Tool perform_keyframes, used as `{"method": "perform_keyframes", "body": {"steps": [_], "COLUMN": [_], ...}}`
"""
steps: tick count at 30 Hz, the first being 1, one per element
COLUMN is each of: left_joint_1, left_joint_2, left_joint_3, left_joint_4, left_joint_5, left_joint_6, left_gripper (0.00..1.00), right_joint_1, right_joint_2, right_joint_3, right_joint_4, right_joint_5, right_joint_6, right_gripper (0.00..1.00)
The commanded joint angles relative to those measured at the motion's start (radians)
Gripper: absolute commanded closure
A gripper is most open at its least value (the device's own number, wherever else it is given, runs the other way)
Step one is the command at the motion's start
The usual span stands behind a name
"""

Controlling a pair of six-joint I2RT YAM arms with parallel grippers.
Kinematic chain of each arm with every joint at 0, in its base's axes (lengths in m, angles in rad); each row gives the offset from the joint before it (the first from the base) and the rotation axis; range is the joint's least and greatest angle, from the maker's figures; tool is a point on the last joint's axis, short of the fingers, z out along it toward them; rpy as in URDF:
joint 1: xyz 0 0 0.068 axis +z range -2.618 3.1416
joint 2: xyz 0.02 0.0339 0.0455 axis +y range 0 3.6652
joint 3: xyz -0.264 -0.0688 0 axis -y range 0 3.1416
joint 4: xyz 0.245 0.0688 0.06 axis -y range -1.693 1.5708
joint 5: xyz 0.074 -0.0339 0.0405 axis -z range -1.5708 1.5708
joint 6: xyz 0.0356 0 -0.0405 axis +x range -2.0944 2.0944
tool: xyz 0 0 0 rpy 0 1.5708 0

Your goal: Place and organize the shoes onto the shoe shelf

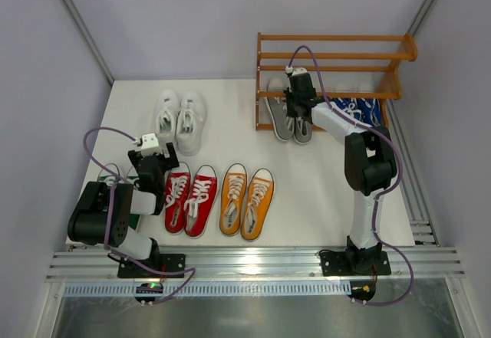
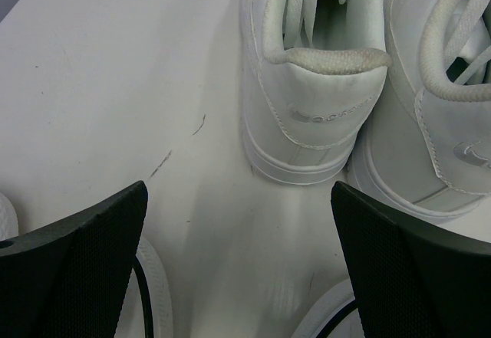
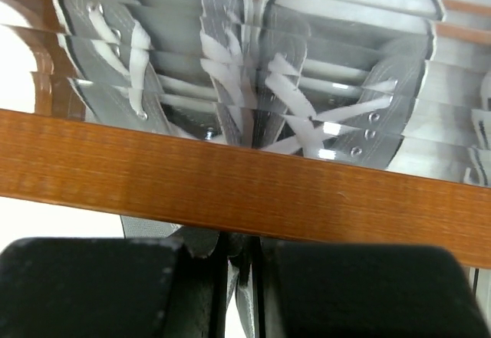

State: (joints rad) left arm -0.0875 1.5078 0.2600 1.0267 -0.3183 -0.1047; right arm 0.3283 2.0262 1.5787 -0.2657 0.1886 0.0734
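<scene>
The right gripper (image 3: 244,277) is pinched narrow on the heels of the grey shoes (image 1: 278,116), which sit at the left end of the shelf's (image 1: 345,37) bottom tier. The left gripper (image 2: 238,200) gapes wide and holds nothing, just in front of the white shoes (image 2: 314,116), well left of the shelf.

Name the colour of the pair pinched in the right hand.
The pair is grey, seen best in the top view.

Orange-brown shoe shelf (image 1: 337,37); grey shoes (image 1: 279,114), blue shoes (image 1: 367,110), white shoes (image 1: 178,120), white-toed red shoes (image 1: 189,200) and orange shoes (image 1: 246,204)
</scene>
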Motion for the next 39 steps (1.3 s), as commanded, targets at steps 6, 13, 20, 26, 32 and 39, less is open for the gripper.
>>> {"method": "perform_keyframes", "body": {"steps": [6, 13, 20, 26, 32, 39], "left_joint_1": [0.002, 0.000, 0.000, 0.002, 0.000, 0.000], "left_joint_2": [-0.017, -0.018, -0.015, -0.012, -0.011, -0.012], "left_joint_3": [0.018, 0.018, 0.019, 0.018, 0.018, 0.016], "left_joint_4": [0.049, 0.046, 0.052, 0.059, 0.061, 0.062], "left_joint_5": [-0.010, -0.010, -0.011, -0.013, -0.013, -0.013], "left_joint_6": [-0.006, -0.006, -0.006, -0.003, -0.004, -0.004], "left_gripper": [0.00, 0.00, 0.00, 0.00, 0.00, 0.00], "right_joint_1": [0.002, 0.008, 0.086, 0.224, 0.405, 0.525], "right_joint_2": [-0.017, -0.090, -0.391, -0.564, -0.547, -0.475], "right_joint_3": [0.098, 0.023, -0.313, -0.470, -0.484, -0.329], "right_joint_4": [0.229, 0.247, 0.273, 0.033, -0.156, -0.380], "right_joint_5": [0.123, 0.138, 0.143, 0.029, -0.285, -0.284], "right_joint_6": [0.072, 0.118, 0.138, 0.213, 0.316, 0.463], "right_gripper": [0.96, 0.00, 0.00, 0.00, 0.00, 0.00]}}
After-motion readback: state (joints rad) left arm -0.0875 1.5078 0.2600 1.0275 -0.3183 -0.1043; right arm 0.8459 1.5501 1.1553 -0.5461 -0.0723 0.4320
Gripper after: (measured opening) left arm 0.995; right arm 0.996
